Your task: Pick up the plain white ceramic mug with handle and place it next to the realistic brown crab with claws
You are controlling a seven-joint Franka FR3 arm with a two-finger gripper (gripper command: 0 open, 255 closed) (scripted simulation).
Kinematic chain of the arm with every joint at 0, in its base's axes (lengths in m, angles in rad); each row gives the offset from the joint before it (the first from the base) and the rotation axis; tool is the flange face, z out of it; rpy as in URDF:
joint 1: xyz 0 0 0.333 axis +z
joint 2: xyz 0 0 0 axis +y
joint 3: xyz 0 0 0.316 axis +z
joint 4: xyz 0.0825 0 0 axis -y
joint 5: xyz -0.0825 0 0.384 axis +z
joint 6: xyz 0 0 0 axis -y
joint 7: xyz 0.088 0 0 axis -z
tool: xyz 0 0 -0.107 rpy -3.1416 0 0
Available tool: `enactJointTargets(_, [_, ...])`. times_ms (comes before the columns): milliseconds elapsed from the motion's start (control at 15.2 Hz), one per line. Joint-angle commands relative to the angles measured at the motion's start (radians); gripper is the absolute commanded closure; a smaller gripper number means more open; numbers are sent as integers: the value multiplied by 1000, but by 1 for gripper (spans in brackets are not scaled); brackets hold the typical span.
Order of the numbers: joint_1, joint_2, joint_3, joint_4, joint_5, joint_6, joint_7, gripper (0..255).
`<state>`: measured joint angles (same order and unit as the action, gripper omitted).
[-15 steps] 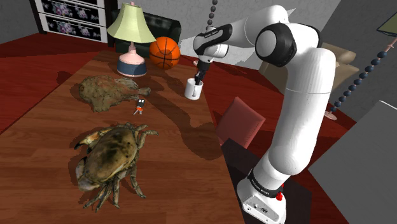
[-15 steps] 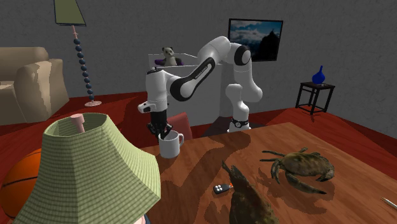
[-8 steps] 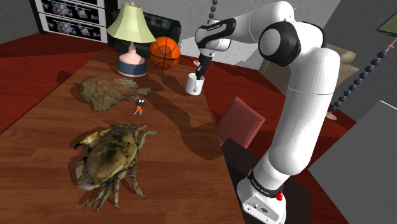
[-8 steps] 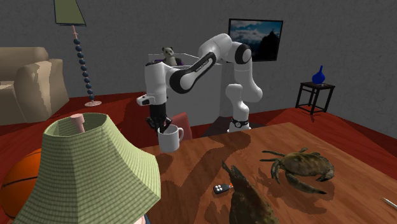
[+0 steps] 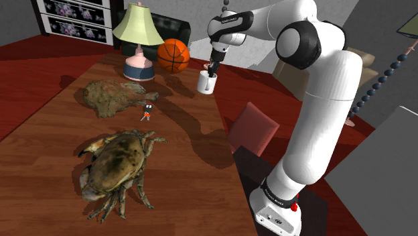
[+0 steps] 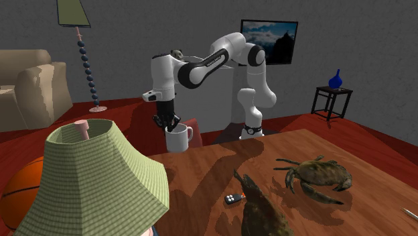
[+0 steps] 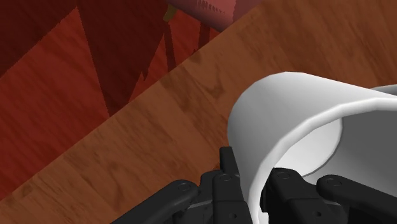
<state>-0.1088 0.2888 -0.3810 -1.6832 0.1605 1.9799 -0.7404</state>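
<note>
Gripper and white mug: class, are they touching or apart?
Touching. The wrist view shows the gripper clasping the mug wall, one finger inside and one outside.

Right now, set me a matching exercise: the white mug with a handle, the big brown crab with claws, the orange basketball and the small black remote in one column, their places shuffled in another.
1. white mug with a handle
2. big brown crab with claws
3. orange basketball
4. small black remote

A. beside the lamp with a green shade
B. on the wooden table, at the shoulder view's lower left
C. rim clasped by the black gripper
D. next to a lumpy brown figure

Pairs: 1-C, 2-B, 3-A, 4-D
</note>
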Motion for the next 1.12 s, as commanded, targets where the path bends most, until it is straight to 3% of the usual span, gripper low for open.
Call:
enactJointTargets(0, [1,-8,-1,21,-5,-28,5,255])
enactJointTargets(1056, [-8,-20,-8,216,-16,-234,21,255])
